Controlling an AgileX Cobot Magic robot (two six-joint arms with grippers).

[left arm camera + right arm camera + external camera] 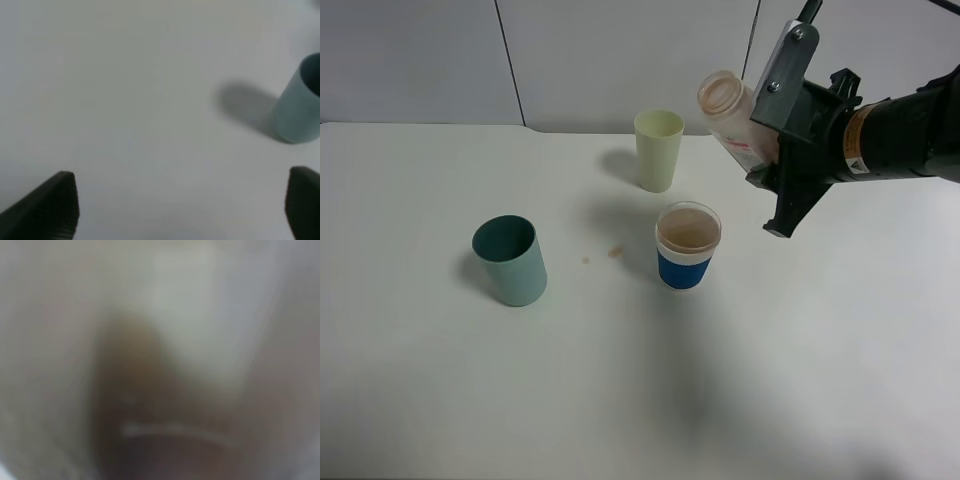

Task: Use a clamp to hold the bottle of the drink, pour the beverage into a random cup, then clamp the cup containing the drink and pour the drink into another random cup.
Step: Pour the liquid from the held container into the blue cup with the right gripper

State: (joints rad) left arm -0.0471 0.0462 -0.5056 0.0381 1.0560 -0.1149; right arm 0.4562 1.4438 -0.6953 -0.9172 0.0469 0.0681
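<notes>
1. High cam: my right gripper [767, 150] is clamped on the bottle [725, 104]. It's up in the air over the far-right part of the table [800, 390], tilted, open mouth up. The blue-banded cup [688, 245] stands upright near the table middle w/ brown beverage [688, 232] inside, clear of the bottle. The teal cup [510, 260] is upright toward the left edge, and the pale yellow-green cup [658, 150] is near the far edge.
   - Risks, my guess: dregs could drip if I swing the bottle low over the cups, or I could clip the pale cup on the way down.
   - Brown drops [615, 252] sit on the table btwn teal and blue-banded cups, so it may be slick there.
   - The paper cup looks soft. Squeeze too hard and the wall buckles and the beverage slops out. Too light and it slips mid-pour.
2. Left wrist cam: my left gripper [177, 210] has its jaws wide apart w/ nothing btwn them, low over bare table. The teal cup is off to one side and not lined up. The high cam doesn't show this gripper at all, and this cam doesn't show the blue-banded cup, so I can't judge the approach from here.
3. Right wrist cam: only a blur of white and brown, prob. the bottle right against the lens. No jaws can be made out, so the grip reads from the high cam only
</notes>
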